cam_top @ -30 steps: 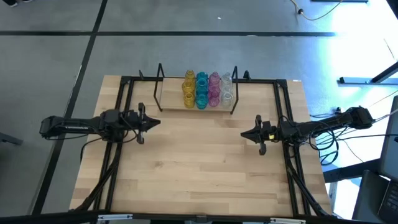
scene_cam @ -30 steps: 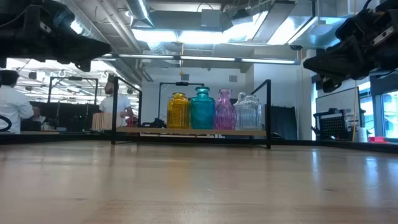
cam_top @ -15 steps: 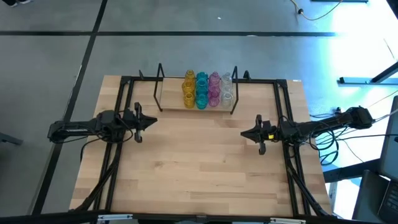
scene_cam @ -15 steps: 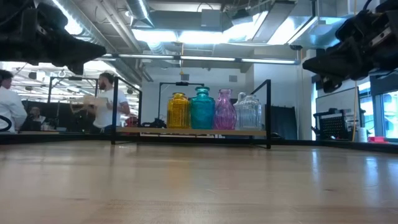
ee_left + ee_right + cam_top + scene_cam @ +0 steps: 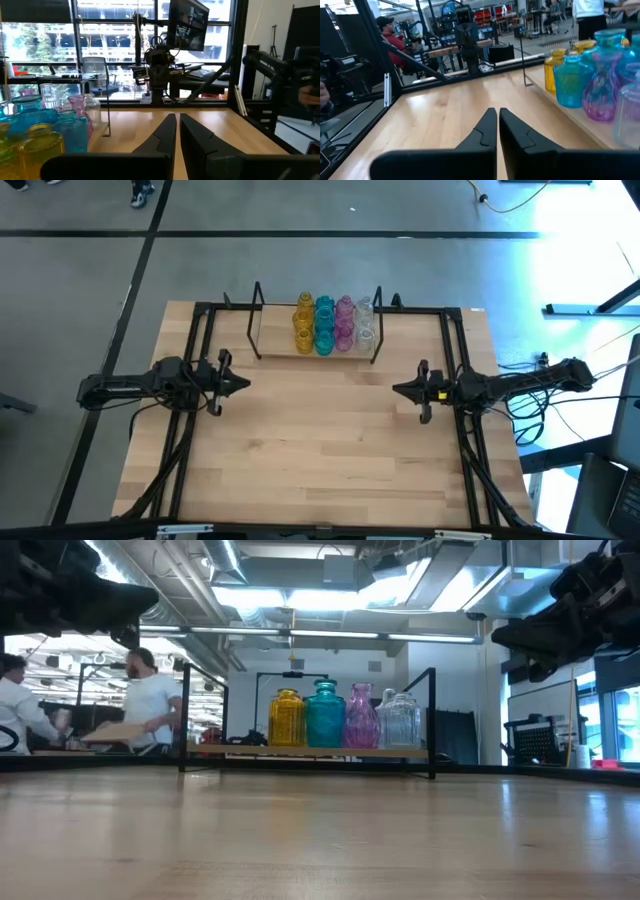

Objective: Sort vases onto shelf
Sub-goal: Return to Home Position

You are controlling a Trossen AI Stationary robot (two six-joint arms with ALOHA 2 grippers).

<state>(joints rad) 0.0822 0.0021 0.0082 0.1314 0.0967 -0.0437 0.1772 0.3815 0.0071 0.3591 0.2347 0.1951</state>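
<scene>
As translucent yellow, teal, pink and clear vases [image 5: 324, 330] line the light-wood shelf [image 5: 275, 342], upper centre, sorting looks done. The left gripper [image 5: 244, 385] and right gripper [image 5: 397, 391] hover closed, empty.

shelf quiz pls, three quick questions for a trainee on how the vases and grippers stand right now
1. Multiple choice: on the shelf the vases stand in rows by colour. In the high view, from the left arm's side to the right arm's side, the order is:
A. yellow, teal, pink, clear
B. clear, pink, yellow, teal
C. teal, yellow, clear, pink

2. Fill in: the left gripper and the right gripper hang over the table in front of the shelf, both with fingers ____.

3. True or false: one gripper holds a vase.

Key: 1 A; 2 shut; 3 false.
</scene>
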